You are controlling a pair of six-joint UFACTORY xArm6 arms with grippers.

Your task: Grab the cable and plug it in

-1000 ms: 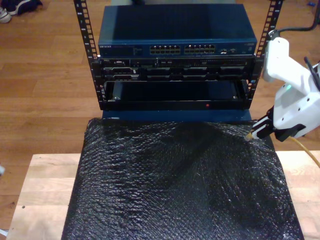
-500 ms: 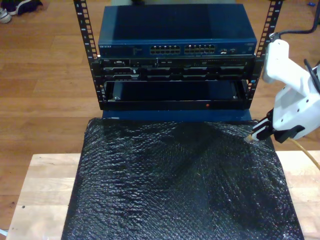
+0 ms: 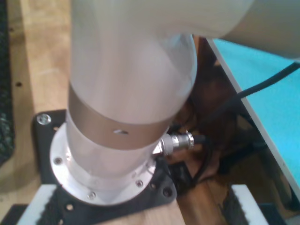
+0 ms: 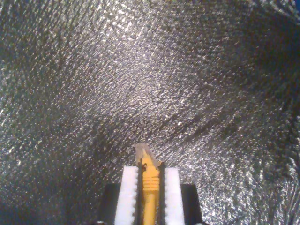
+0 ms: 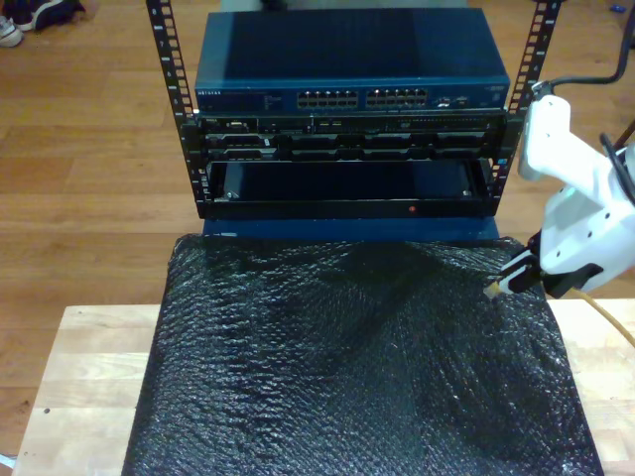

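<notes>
The orange-yellow cable is clamped between the white pads of my second gripper, which is shut on it. Its clear plug sticks out past the fingertips over the black mat. In the exterior view, my second gripper hovers at the mat's far corner on the exterior view's right, and the cable trails off behind it. The blue network switch, with its rows of ports, sits on top of the rack. My first gripper is open and faces an arm's base.
A black rack holds the switch, more panels and an open bay beyond the mat. A light wooden table lies under the black bubble-textured mat. A black cable and metal connector run beside the arm base.
My second gripper has shifted a little lower in the exterior view, toward the mat's surface, still holding the cable. The arm's white body has drifted slightly lower as well.
</notes>
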